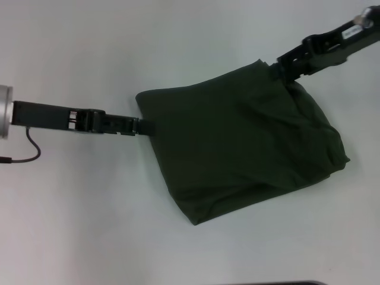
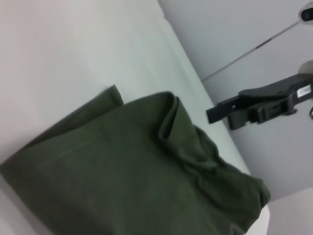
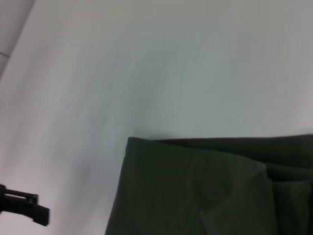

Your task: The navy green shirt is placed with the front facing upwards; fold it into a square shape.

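- We are looking down at the dark olive-green cotton shirt [image 1: 243,142], which is lying folded into a rough, tilted square on the pale white bench [image 1: 89,225]; no lettering or collar is showing on its upper face.
- Our left hand [image 1: 148,126] is reaching in from the left side, its black tip hovering above the shirt's left edge just below the near-left corner; it is not pinching cloth, but we cannot tell whether it is wide or narrow.
- Our right hand [image 1: 279,68] is coming in from the upper right, its dark tip hovering above the shirt's far corner, where the fabric is bunching into ridges; it is partly open.
- In the left wrist view, the shirt [image 2: 122,181] is filling the lower part of the picture, with puckered folds running toward the right hand [image 2: 212,115], whose black body is hanging just beyond the cloth.
- In the right wrist view, the shirt's [image 3: 205,191] squared corner is resting flat on the bench [image 3: 171,63], and the left hand [image 3: 41,215] is showing as a dark shape well apart from that corner.
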Controlling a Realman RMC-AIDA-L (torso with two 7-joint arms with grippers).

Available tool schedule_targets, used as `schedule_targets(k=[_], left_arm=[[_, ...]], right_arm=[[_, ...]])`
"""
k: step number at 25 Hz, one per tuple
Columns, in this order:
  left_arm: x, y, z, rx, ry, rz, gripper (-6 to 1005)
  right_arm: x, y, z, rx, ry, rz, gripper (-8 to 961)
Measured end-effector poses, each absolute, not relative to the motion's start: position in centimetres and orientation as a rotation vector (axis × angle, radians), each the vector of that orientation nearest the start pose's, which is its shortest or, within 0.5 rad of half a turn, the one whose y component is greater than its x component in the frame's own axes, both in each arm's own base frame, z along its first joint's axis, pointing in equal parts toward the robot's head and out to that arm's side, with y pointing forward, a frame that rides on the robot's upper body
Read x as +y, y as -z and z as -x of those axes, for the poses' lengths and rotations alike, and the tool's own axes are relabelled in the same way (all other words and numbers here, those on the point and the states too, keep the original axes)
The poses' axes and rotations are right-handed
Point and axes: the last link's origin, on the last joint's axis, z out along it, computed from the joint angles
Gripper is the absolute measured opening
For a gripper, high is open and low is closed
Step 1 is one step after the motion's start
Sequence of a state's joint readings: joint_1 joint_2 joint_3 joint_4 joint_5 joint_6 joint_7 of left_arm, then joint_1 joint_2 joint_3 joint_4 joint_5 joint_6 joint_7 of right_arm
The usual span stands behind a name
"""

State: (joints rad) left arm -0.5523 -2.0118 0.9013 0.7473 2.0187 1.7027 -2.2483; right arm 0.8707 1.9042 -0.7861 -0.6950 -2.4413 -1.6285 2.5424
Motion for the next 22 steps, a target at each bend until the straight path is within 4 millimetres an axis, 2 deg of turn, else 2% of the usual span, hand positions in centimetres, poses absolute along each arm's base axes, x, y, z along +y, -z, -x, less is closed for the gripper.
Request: schedule_targets(k=[6, 12, 16, 22], left_arm=[[31.9, -1.6, 24.9, -1.691, 0.599, 2.682, 888], [31.8, -1.5, 25.1, -1.688, 0.612, 2.669, 887], [31.8, -1.5, 25.0, -1.685, 0.626, 2.666, 884], [32.0, -1.5, 24.8, -1.679, 0.678, 2.646, 883]], right_arm=[[40.4, -3.5, -20.0, 1.714, -0.004, 2.500, 603], [38.9, -1.0, -19.3, 1.808, -0.018, 2.566, 603], [38.0, 0.3, -19.3, 1.810, 0.063, 2.604, 603], [37.4, 0.1, -20.0, 1.790, 0.203, 2.609, 603]])
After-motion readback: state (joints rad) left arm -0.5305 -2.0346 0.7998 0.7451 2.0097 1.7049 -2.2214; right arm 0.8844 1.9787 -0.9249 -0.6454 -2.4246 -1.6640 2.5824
